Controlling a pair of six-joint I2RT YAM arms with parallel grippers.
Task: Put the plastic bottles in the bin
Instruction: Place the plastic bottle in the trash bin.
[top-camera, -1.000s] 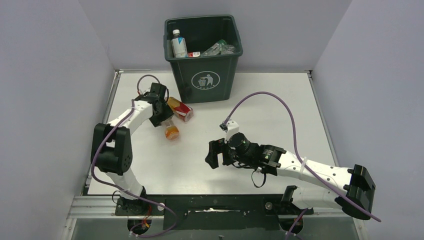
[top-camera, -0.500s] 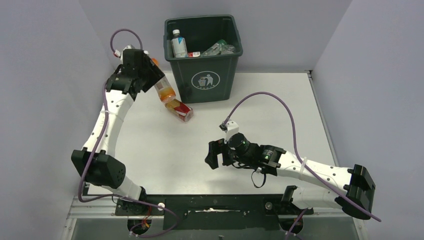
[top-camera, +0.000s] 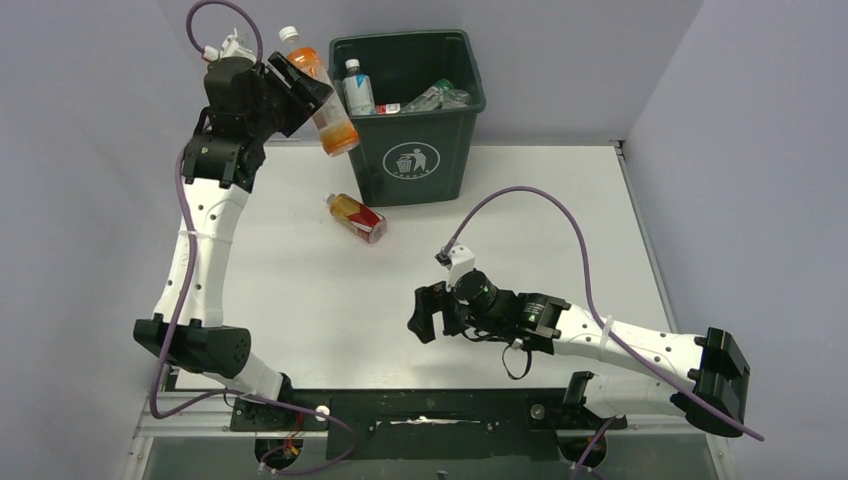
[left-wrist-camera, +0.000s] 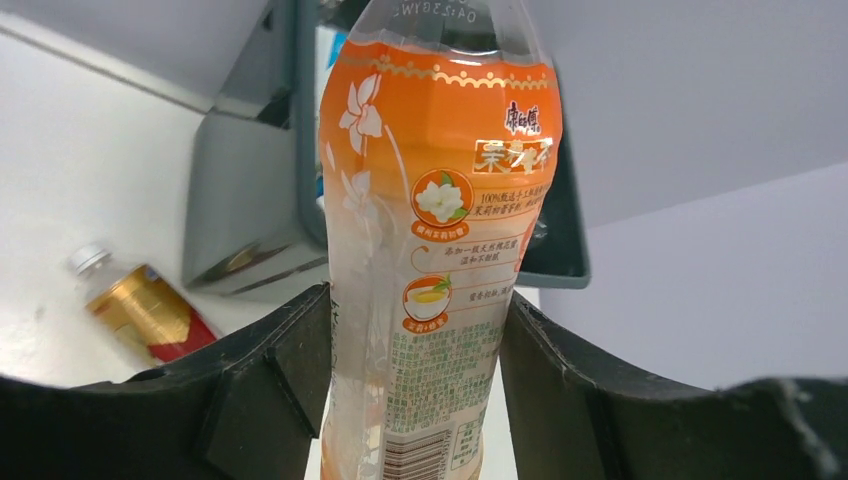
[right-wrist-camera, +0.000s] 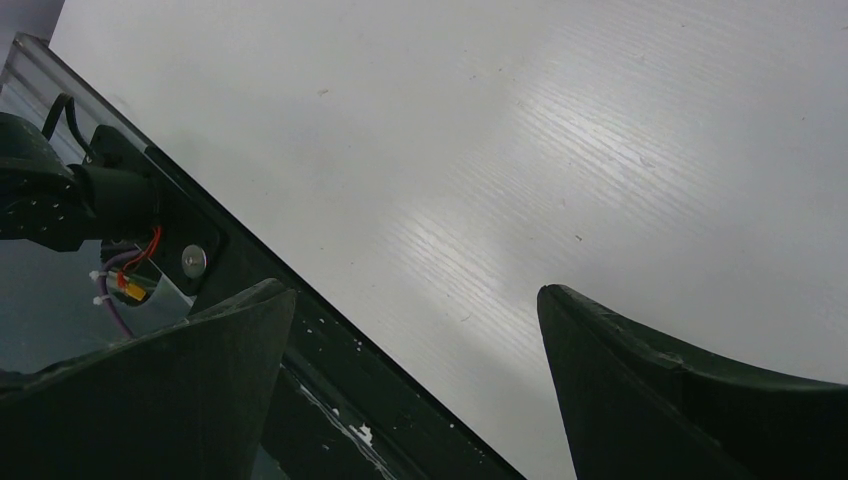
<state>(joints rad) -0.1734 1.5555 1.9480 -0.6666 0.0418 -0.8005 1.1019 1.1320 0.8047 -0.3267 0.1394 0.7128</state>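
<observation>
My left gripper (top-camera: 300, 95) is shut on an orange-labelled bottle (top-camera: 322, 92) and holds it high, just left of the dark green bin (top-camera: 408, 160). In the left wrist view the bottle (left-wrist-camera: 430, 230) stands between my two fingers (left-wrist-camera: 265, 390), with the bin (left-wrist-camera: 245, 200) behind it. A red-and-gold labelled bottle (top-camera: 356, 216) lies on the table in front of the bin's left side; it also shows in the left wrist view (left-wrist-camera: 140, 310). Several bottles (top-camera: 358, 88) lie inside the bin. My right gripper (top-camera: 424, 312) is open and empty, low over the table's middle front.
The white table (top-camera: 560, 230) is walled by grey panels on three sides. The black mounting rail (top-camera: 430, 405) runs along the near edge; it also shows in the right wrist view (right-wrist-camera: 300, 330). The right arm's purple cable (top-camera: 560, 205) arcs over the table's right half.
My left arm has lifted the orange-labelled bottle off the table and carried it up and back, to beside the bin's left rim. The right arm has barely moved.
</observation>
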